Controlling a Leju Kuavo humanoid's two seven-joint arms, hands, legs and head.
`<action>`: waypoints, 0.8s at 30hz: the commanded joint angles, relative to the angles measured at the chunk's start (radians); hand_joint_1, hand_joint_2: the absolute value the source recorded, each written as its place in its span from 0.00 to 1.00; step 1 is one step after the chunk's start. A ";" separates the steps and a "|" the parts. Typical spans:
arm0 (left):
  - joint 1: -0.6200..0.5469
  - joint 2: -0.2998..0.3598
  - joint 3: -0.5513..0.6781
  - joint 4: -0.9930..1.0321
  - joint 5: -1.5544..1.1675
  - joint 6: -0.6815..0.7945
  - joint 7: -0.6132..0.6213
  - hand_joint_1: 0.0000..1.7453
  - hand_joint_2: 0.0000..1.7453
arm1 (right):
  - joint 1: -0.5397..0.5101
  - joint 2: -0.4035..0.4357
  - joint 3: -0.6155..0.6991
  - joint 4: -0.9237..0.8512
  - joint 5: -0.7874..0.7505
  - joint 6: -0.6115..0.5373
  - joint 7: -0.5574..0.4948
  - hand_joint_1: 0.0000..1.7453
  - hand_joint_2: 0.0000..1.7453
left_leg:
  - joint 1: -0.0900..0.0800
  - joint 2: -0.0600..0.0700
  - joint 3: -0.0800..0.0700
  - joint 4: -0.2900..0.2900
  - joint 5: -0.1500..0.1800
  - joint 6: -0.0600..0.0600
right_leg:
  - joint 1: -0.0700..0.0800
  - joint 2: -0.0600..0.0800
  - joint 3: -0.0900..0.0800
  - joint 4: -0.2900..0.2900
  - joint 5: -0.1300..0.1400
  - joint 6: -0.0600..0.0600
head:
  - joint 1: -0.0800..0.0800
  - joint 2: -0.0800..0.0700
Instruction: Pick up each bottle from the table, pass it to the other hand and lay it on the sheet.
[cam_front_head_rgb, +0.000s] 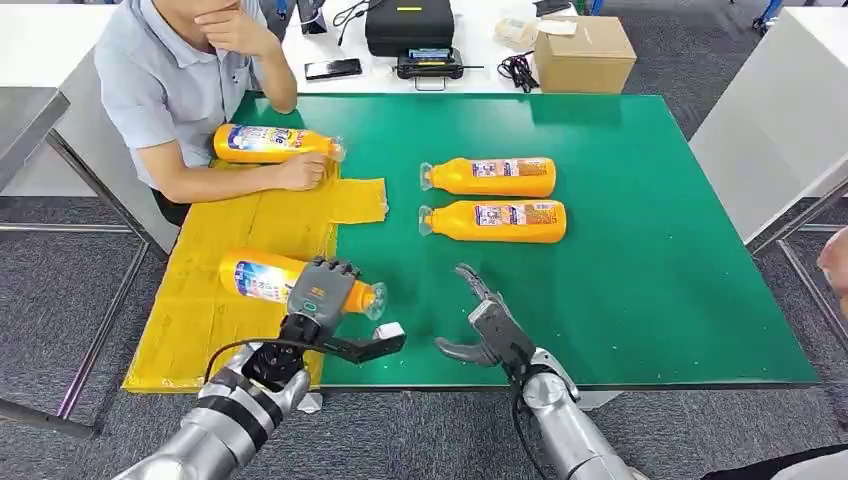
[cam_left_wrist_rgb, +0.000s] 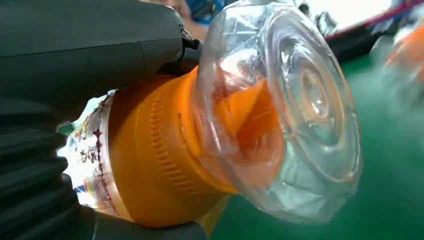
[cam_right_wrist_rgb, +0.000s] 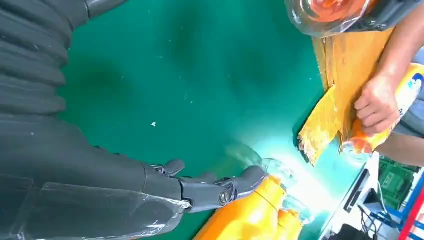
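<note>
head view: green table (cam_front_head_rgb: 640, 250), grey carpet (cam_front_head_rgb: 60, 260)

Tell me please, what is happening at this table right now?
The robot's left hand holds an orange bottle over the yellow sheet. Its right hand is empty, fingers apart, above the green table. Two more bottles lie on the table. A person holds another bottle on the sheet's far end.
</note>
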 joint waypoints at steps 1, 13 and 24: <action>-0.105 -0.015 0.042 0.162 0.005 -0.021 0.016 1.00 1.00 | -0.027 0.016 -0.038 0.055 0.004 0.008 0.005 0.00 1.00 | 0.001 0.001 0.004 0.001 -0.002 -0.002 | 0.002 0.000 0.004 0.000 -0.002 -0.003 | 0.000 0.000; -0.115 -0.018 0.058 0.183 0.015 -0.019 0.021 1.00 1.00 | -0.031 0.020 -0.040 0.063 0.009 0.010 0.008 0.00 1.00 | 0.001 0.001 0.003 0.001 -0.002 -0.002 | 0.001 0.000 0.003 0.000 -0.001 -0.002 | 0.000 0.000; -0.124 -0.045 0.111 0.217 0.105 -0.036 -0.051 0.30 1.00 | -0.032 0.019 -0.047 0.062 0.018 0.014 0.010 0.00 1.00 | 0.001 0.000 0.001 0.000 -0.001 -0.001 | 0.001 0.000 0.002 0.000 -0.001 -0.001 | 0.000 0.000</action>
